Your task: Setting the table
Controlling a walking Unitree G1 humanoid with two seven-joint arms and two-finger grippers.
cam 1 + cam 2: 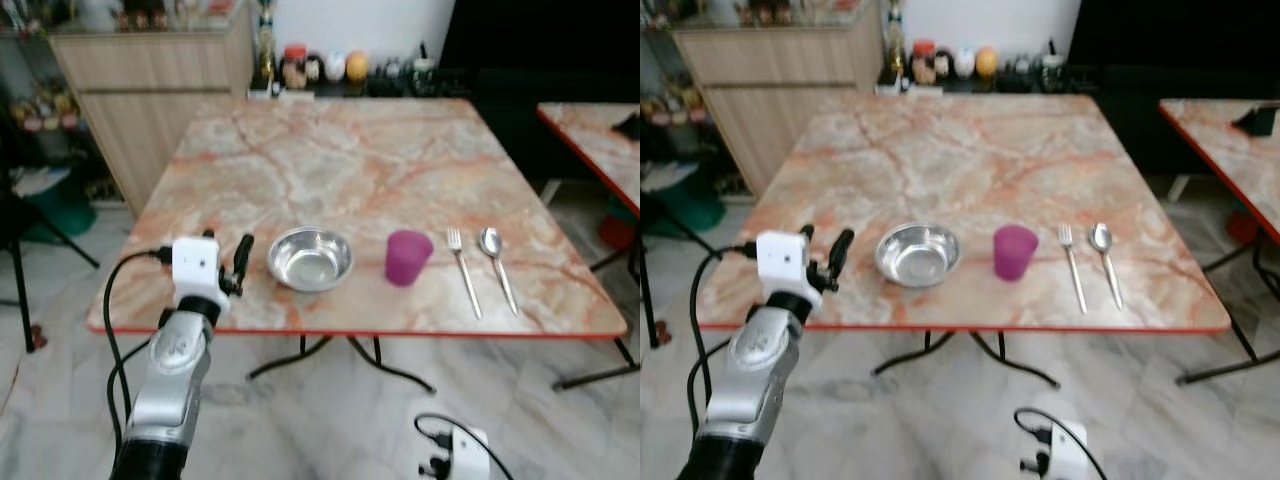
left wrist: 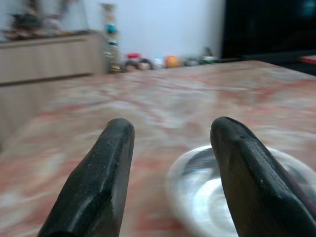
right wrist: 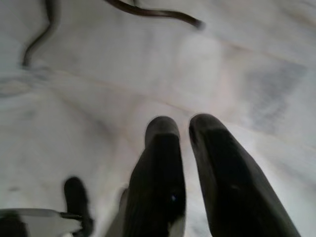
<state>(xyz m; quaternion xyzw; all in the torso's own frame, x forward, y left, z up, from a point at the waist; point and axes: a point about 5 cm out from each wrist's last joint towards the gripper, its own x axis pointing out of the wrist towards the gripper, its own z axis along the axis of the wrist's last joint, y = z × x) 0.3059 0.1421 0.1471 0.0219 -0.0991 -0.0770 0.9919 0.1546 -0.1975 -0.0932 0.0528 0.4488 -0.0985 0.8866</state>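
The left gripper (image 2: 170, 163) has its two black fingers (image 2: 98, 182) spread apart with nothing between them, held up over the near left edge of the table (image 1: 330, 170), just to the left of the bowl (image 1: 311, 258). Through the gap between the fingers the marble top runs away toward the far wall, and the bowl's rim sits blurred beside one fingertip.

The right gripper (image 3: 182, 131) hangs low beside the robot, pointing at the pale floor (image 3: 247, 69); its fingers are nearly together, a thin slit between them, holding nothing.

Along the near edge of the table, the steel bowl stands upright. Just to its right is a purple cup (image 1: 408, 257), also upright. Right of that, a fork (image 1: 463, 270) and a spoon (image 1: 497, 265) lie side by side, handles toward the robot, close but not touching.

Beyond the far edge of the table sits a row of small jars and ornaments (image 1: 325, 67). A wooden cabinet (image 1: 150, 100) stands to the far left, and the corner of a second table (image 1: 600, 140) shows at the right.
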